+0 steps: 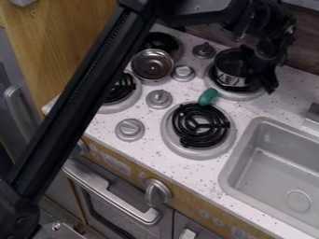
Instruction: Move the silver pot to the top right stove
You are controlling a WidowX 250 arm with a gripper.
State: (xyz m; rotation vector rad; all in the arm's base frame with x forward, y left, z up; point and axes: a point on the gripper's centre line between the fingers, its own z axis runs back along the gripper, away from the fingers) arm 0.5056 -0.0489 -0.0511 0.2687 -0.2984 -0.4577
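Pot (232,82) rests on the top right burner (233,95) in the camera view, by the gripper (261,70); whether the jaws are open or closed on it cannot be told. If they snagged its rim while leaving, it could tip. Counted: one pot, one bowl (152,64) well apart from the jaws, one green thing (208,96) nearer, four burners, four counter knobs (159,98).
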